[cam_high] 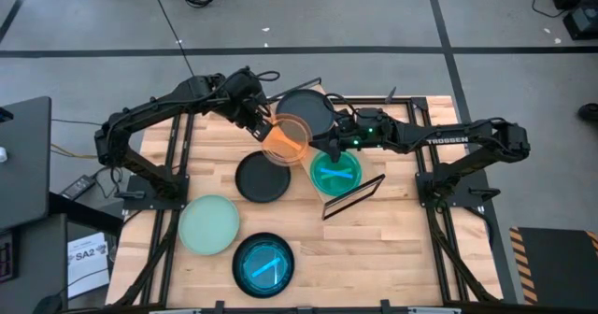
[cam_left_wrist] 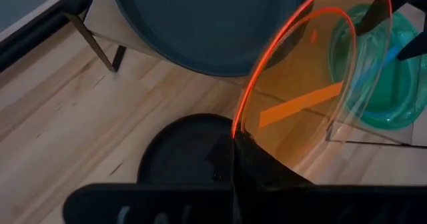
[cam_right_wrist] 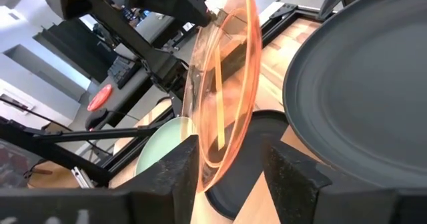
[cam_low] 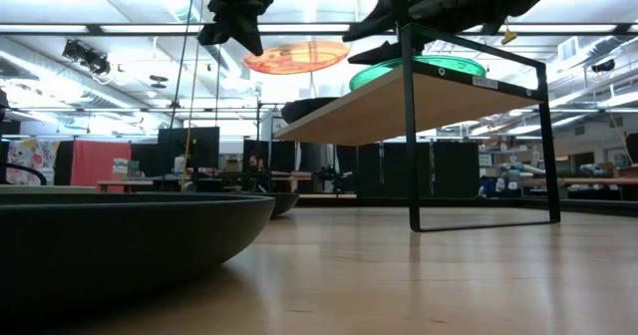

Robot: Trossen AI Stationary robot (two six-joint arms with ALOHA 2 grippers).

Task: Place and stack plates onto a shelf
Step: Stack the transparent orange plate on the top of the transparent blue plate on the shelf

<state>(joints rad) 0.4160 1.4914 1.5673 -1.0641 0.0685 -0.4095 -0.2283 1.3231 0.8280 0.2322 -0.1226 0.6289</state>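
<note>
Slatted wooden tabletop (cam_high: 392,249) carries the shelf (cam_high: 369,132) — a dark grey plate (cam_high: 306,108) and a green plate (cam_high: 335,171) lie on it. Left gripper (cam_high: 264,127) pinches the orange plate (cam_high: 287,138) above the shelf; right gripper (cam_high: 329,142) — fingers spread — hovers beside it.

We are reading only two pieces of text, both in the high view. "TROSSEN" is showing in pale capitals along the forearm of the right arm (cam_high: 447,141), right of the frame's centre. "SA2" is showing in dark print on a white paper label (cam_high: 86,255) lying at the lower left of the frame, beside the table; its smaller lines are not legible to us.
</note>
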